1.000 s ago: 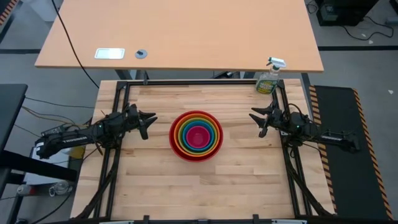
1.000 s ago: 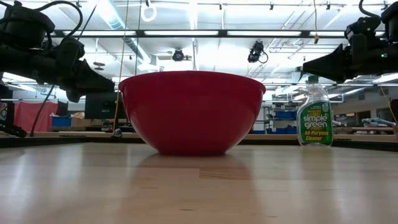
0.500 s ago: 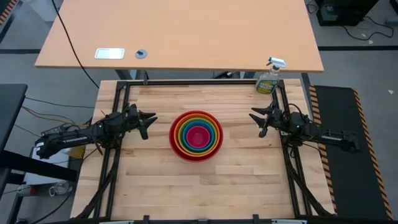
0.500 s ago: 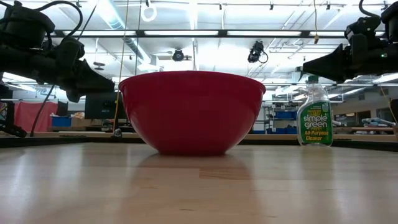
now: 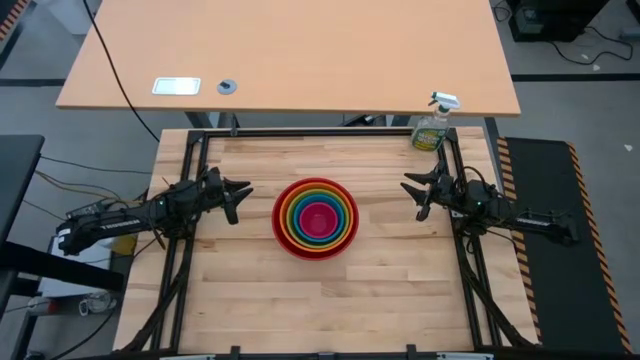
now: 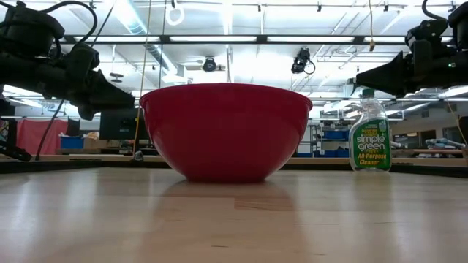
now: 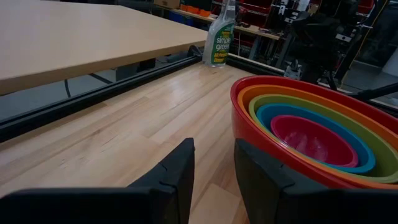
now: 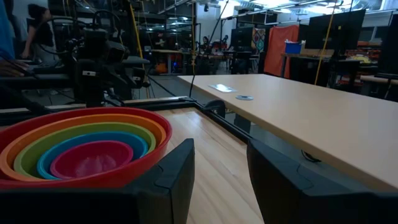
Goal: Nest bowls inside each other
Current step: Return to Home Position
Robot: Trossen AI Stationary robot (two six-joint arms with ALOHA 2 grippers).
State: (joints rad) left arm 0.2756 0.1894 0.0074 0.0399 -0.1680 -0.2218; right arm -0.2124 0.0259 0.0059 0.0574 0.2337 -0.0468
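Five bowls [image 5: 316,217] sit nested at the middle of the wooden table: red outermost, then orange, yellow-green, blue, and pink [image 7: 309,138] innermost. The red bowl [image 6: 227,131] rests on its base. My left gripper [image 5: 238,202] hovers level to the left of the stack, open and empty; its fingers [image 7: 214,149] point at the red rim. My right gripper [image 5: 412,198] hovers level to the right of the stack, open and empty [image 8: 221,149]. Both stand apart from the bowls.
A green spray bottle [image 5: 433,125] stands at the table's far right corner, behind my right gripper. Black frame rails [image 5: 190,160] run along the table's edges. A larger light desk [image 5: 290,50] lies beyond the far edge.
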